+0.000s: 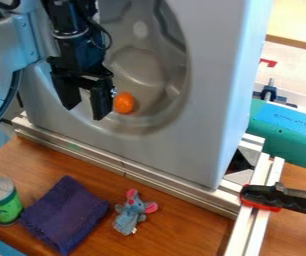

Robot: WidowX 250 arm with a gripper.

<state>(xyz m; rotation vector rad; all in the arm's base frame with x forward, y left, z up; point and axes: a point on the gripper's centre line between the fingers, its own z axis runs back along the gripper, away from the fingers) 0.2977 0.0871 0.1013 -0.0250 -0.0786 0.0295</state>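
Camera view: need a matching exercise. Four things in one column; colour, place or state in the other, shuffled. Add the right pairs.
Things:
1. Can
2. Cloth
3. Plush toy
4. Small round object

Colour, place or state:
A. Dark purple, lying flat
B. Orange, in the round opening of the grey machine, close to the gripper
C. Grey-blue with pink ears
D. Green side, standing upright

Right pairs: 1-D, 2-A, 3-C, 4-B
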